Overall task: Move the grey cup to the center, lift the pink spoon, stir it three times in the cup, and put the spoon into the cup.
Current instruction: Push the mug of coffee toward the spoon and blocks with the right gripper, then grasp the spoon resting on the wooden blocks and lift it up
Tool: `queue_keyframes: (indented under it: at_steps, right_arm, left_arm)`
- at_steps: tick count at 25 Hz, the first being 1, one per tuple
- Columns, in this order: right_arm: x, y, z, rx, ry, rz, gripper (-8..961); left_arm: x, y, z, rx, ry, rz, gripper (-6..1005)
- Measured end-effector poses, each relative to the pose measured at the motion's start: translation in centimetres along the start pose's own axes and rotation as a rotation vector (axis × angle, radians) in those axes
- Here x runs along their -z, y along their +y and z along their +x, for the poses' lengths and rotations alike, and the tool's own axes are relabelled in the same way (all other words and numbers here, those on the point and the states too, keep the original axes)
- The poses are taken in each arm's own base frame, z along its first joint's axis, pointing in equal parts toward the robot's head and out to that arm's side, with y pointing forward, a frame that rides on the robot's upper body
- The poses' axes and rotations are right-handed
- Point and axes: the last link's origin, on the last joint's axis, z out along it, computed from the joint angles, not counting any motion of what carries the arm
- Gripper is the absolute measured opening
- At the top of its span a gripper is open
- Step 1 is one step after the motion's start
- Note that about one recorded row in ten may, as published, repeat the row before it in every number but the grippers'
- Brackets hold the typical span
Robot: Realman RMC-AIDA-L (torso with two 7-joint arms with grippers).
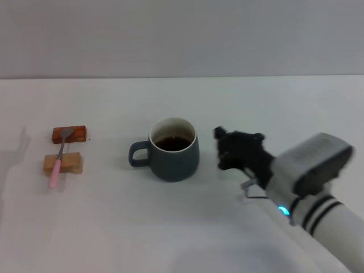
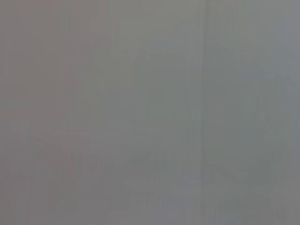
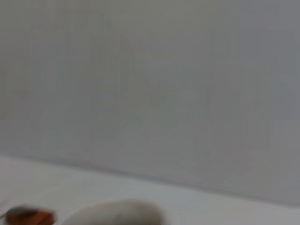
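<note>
The grey cup (image 1: 173, 152) stands upright near the middle of the white table, with its handle to the left and dark liquid inside. Its pale rim (image 3: 117, 213) shows blurred in the right wrist view. The pink spoon (image 1: 58, 160) lies at the left across two small wooden blocks, bowl on the far one. My right gripper (image 1: 219, 149) is just right of the cup, low over the table, apart from it, with its jaws shut and empty. My left gripper is out of view, and the left wrist view shows only a blank grey surface.
A red-brown block (image 1: 69, 134) and a tan block (image 1: 62, 164) carry the spoon at the left. The red-brown block (image 3: 29, 216) also shows in the right wrist view. A grey wall rises behind the table's (image 1: 187, 227) far edge.
</note>
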Motion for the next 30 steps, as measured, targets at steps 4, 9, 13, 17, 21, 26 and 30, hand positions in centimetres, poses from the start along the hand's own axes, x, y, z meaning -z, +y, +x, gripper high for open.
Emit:
queue_keyframes:
  at_steps: [4,9,13,17,21,26,30]
  right_arm:
    - [2.0,-2.0,0.1,0.005,-0.088,0.075,-1]
    - [4.2,-4.8,0.3,0.004,-0.152,0.196,-1]
    - [5.6,-6.9,0.1,0.011,-0.195,0.284,-1]
    - [6.5,-8.7,0.2,0.01,-0.199,0.362,0]
    - [7.1,-9.8,0.5,0.012,-0.192,0.408,0]
    - [7.9,-10.9,0.8,0.014,-0.183,0.454,0]
    - [9.2,-11.7,0.9,0.004,-0.209,0.515,0]
  left_arm:
    - [1.0,-0.1,0.0,0.015,0.008,-0.014,763]
    - [2.9,0.9,-0.4,0.017,0.001,-0.085,761]
    - [4.2,1.9,-1.1,0.018,-0.035,-0.14,759]
    - [5.7,3.6,-1.8,0.032,-0.073,-0.212,757]
    - [7.2,4.7,-2.2,0.048,-0.104,-0.253,755]
    - [7.9,5.1,-2.7,0.052,-0.148,-0.259,753]
    - [8.2,5.6,-3.1,0.055,-0.166,-0.274,751]
